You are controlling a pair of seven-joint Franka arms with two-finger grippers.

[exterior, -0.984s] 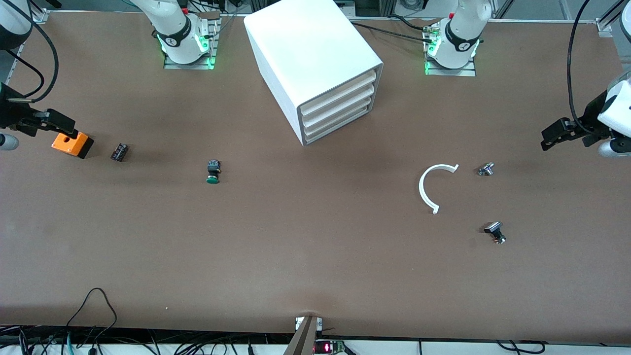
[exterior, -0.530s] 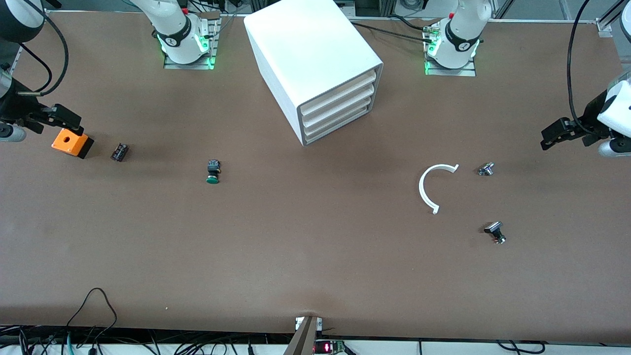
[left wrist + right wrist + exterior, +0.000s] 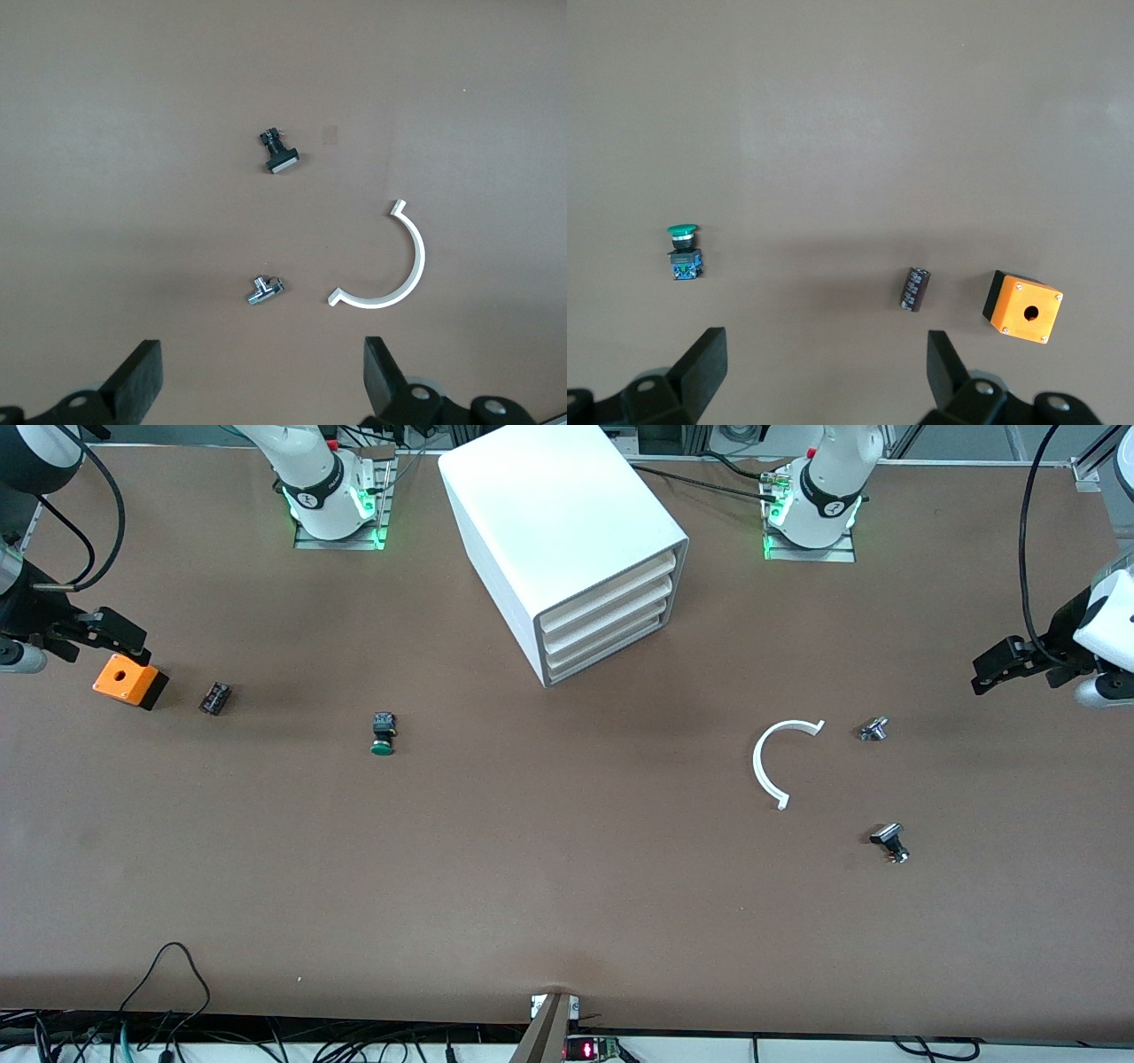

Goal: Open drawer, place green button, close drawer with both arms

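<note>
The white cabinet (image 3: 567, 540) stands between the two arm bases with its drawers shut; the lowest drawer (image 3: 609, 648) shows its sloped lip. The green-capped button (image 3: 383, 734) lies on its side on the table, nearer the front camera than the cabinet, toward the right arm's end; it also shows in the right wrist view (image 3: 683, 251). My right gripper (image 3: 111, 631) is open and empty, above the table at the right arm's end, by the orange box (image 3: 129, 681). My left gripper (image 3: 997, 665) is open and empty, above the table at the left arm's end.
A small dark cylinder (image 3: 213, 698) lies beside the orange box. Toward the left arm's end lie a white half-ring (image 3: 772, 760), a small metal fitting (image 3: 873, 729) and a black-capped metal part (image 3: 889, 841). Cables run along the table's front edge.
My right gripper has moved a little toward the bases and the middle of the table. The left arm has not moved.
</note>
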